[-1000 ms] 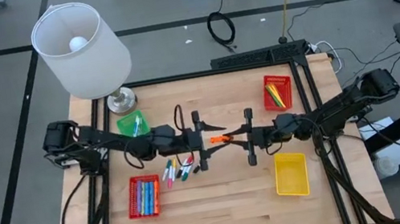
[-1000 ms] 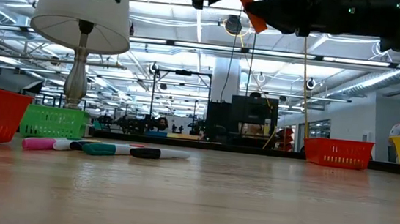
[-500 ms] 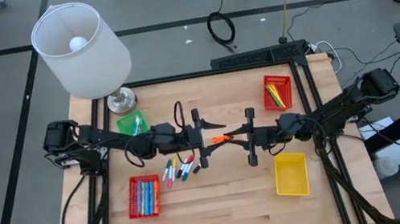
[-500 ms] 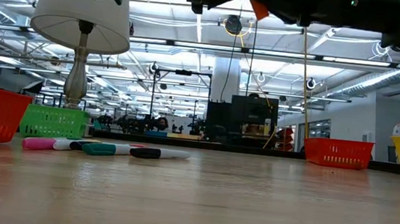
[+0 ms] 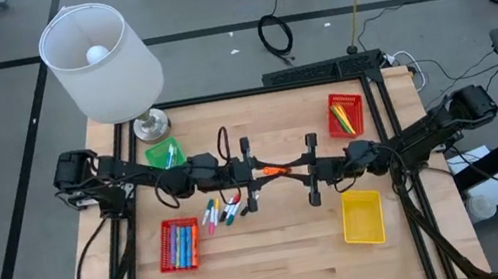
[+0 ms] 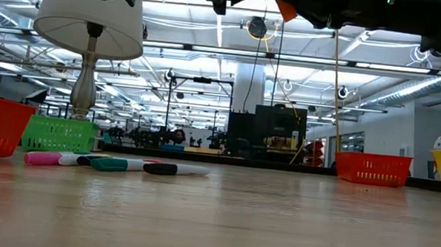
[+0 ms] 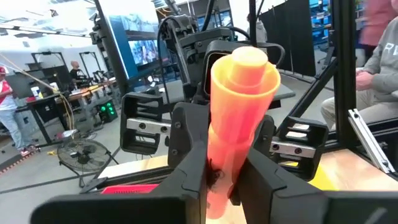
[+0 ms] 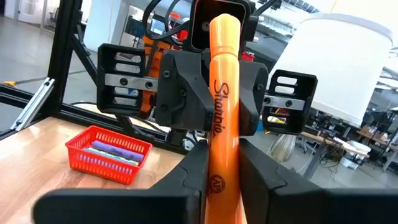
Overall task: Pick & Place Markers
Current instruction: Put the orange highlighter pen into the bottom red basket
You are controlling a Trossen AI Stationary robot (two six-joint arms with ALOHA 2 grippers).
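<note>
Both grippers meet over the middle of the table with one orange marker [image 5: 274, 170] between them. The left gripper [image 5: 256, 172] has its fingers pinched onto one end of the barrel; its wrist view shows the orange tube wedged snugly between the two dark fingers [image 7: 186, 168]. The right gripper [image 5: 303, 168] is clamped on the other end, the barrel running straight up between its own fingers [image 8: 186, 180] toward the other gripper. So the marker hangs in the air, well above the wood, gripped at both ends at once.

Working outward on the table [image 5: 277, 246]: a loose cluster of markers [image 5: 221, 210] lies just toward seven o'clock of the handover. A red basket of markers [image 5: 180, 244] sits further out at seven o'clock, a green basket [image 5: 164, 155] at ten, another red basket [image 5: 345, 113] at two, a yellow basket [image 5: 361, 216] at five. A lamp [image 5: 101, 63] stands at the eleven o'clock corner.

My worry: with both holding, if either arm pulls away before the other lets go, the marker could twist, snap free and drop among the loose ones. If the giver lets go while the taker has only the tip, it may slip
</note>
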